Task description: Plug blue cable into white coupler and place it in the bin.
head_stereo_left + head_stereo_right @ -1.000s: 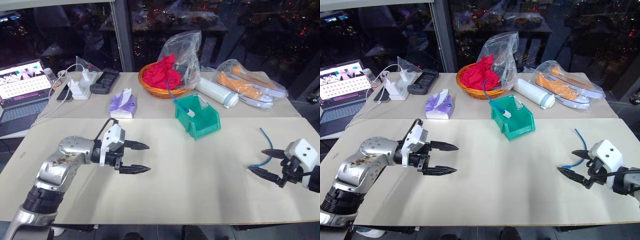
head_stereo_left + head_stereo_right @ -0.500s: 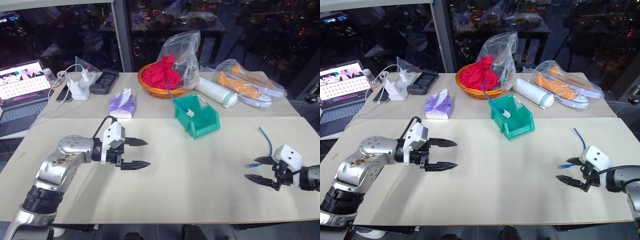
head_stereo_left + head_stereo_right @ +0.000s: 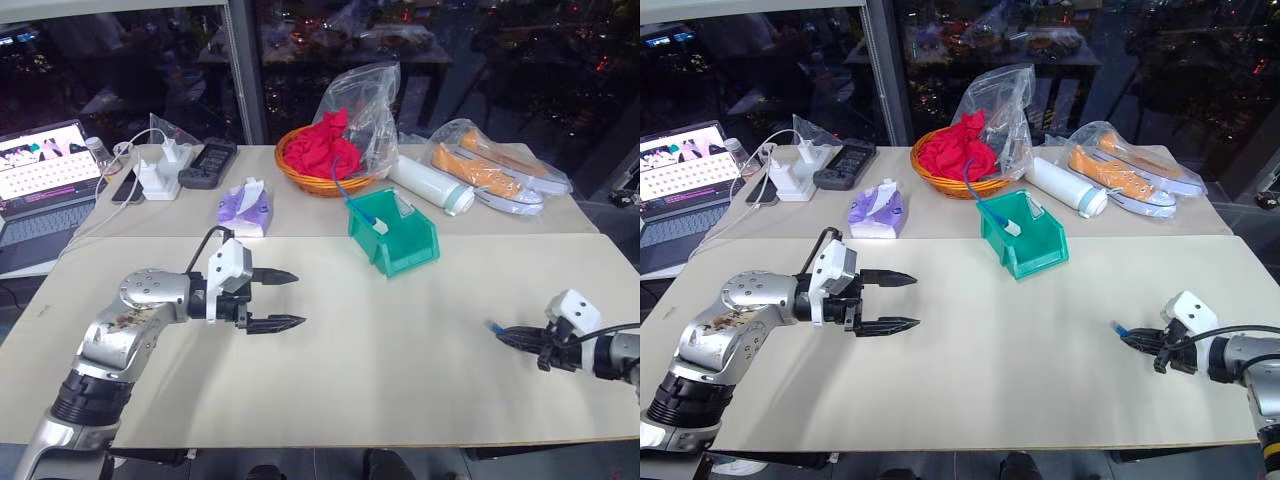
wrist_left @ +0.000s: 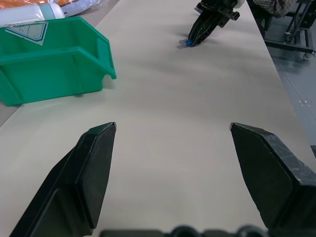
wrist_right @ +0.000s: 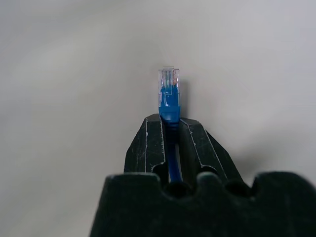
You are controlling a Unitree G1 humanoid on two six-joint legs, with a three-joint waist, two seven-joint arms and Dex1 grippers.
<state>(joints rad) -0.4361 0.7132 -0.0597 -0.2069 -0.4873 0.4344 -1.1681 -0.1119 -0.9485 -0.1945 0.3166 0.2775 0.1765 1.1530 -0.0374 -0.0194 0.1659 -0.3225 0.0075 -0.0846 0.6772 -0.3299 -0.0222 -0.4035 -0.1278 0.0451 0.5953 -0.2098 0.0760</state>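
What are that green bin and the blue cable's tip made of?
The bin looks like moulded plastic: uniform teal, smooth, slightly glossy walls. The blue cable seems rubbery-sheathed, ending in a clear, hard-looking plastic plug, held in the right gripper.

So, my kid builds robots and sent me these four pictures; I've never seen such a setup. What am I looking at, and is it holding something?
It is a humanoid robot with two arms, each ending in a two-fingered tool. Two pictures come from cameras in its head, looking down over a beige table. The other two come from cameras on its wrists. The right tool is shut on the blue cable, just behind its clear plug. The left tool hovers open and empty. A green bin stands further back, in front of a basket, a tissue pack, bagged shoes and a laptop.
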